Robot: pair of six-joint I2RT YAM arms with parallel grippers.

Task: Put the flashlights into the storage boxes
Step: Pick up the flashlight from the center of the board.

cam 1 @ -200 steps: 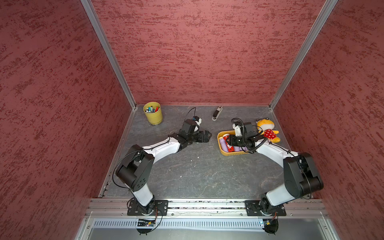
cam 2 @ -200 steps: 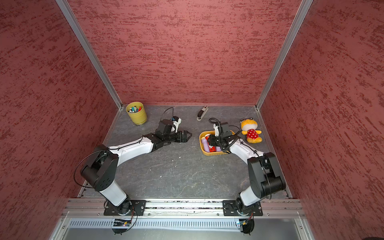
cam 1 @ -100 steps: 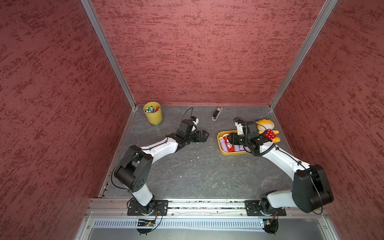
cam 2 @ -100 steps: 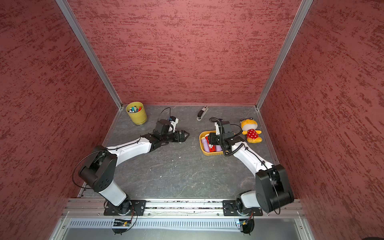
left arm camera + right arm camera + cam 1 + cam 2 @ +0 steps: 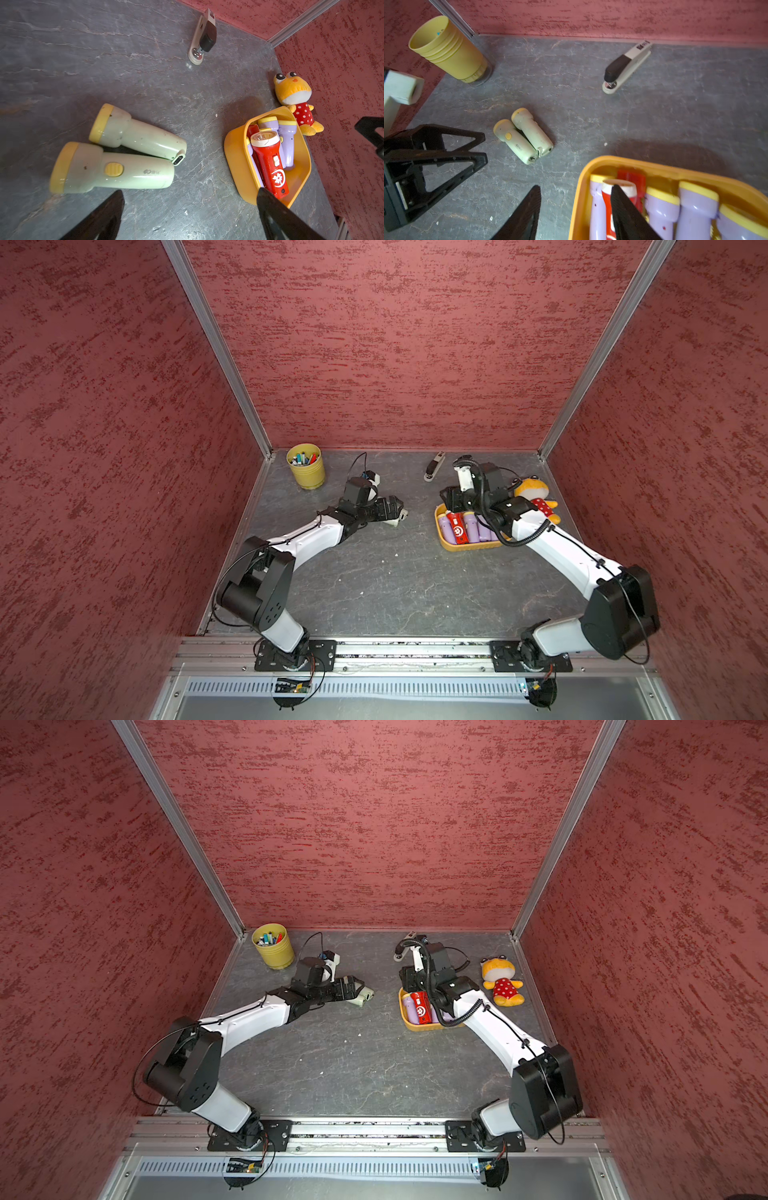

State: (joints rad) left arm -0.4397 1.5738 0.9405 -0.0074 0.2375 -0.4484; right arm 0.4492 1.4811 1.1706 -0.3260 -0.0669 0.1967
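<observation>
The orange-yellow storage box (image 5: pixel 469 548) (image 5: pixel 419 1028) (image 5: pixel 236 158) (image 5: pixel 581 187) lies at the right. Inside lie several lilac flashlights (image 5: pixel 661 209) and a red flashlight (image 5: pixel 457 527) (image 5: pixel 270 164) resting on top of them. Two pale green flashlights (image 5: pixel 112 168) (image 5: pixel 137 135) (image 5: pixel 517 143) lie side by side on the table, seen clearly in both wrist views (image 5: pixel 397 519) (image 5: pixel 363 999). My left gripper (image 5: pixel 390 507) (image 5: pixel 190 192) (image 5: pixel 484 147) is open, raised above them, touching neither. My right gripper (image 5: pixel 451 499) (image 5: pixel 575 188) hovers open over the box's left rim, holding nothing.
A round yellow ribbed cup (image 5: pixel 306 466) (image 5: pixel 446 49) with pens stands in the back left corner. A grey-black stapler (image 5: pixel 434 466) (image 5: pixel 202 39) lies at the back. An orange plush toy (image 5: pixel 536 497) (image 5: pixel 295 97) lies right of the box. Red walls enclose three sides.
My right gripper has opened wider and lifted up from the box, leaving the red flashlight inside. The left gripper has shifted to the left.
</observation>
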